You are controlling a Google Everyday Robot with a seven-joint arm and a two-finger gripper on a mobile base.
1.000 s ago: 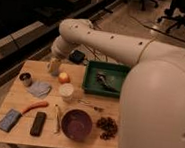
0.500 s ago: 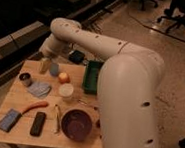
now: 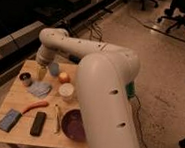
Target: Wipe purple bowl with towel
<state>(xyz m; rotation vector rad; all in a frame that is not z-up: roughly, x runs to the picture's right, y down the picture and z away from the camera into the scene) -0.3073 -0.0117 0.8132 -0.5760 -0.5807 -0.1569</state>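
Tool (image 3: pixel 41 74): hovering with fingers spread wide, holding nothing.
Towel (image 3: pixel 39 88): lying on the desk (image 3: pixel 12 98), just below the tool.
Purple bowl (image 3: pixel 71 125): sitting well apart from the tool, arm (image 3: pixel 104 90) partly covering it.

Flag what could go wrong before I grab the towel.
The pincer hangs open near the towel's far edge, with a small dark cup and an orange fruit close by; a drifting descent could knock either. The towel lies thin and flat, so the pincer may catch too little cloth. The arm hides part of the purple bowl, making the wipe hard to judge.
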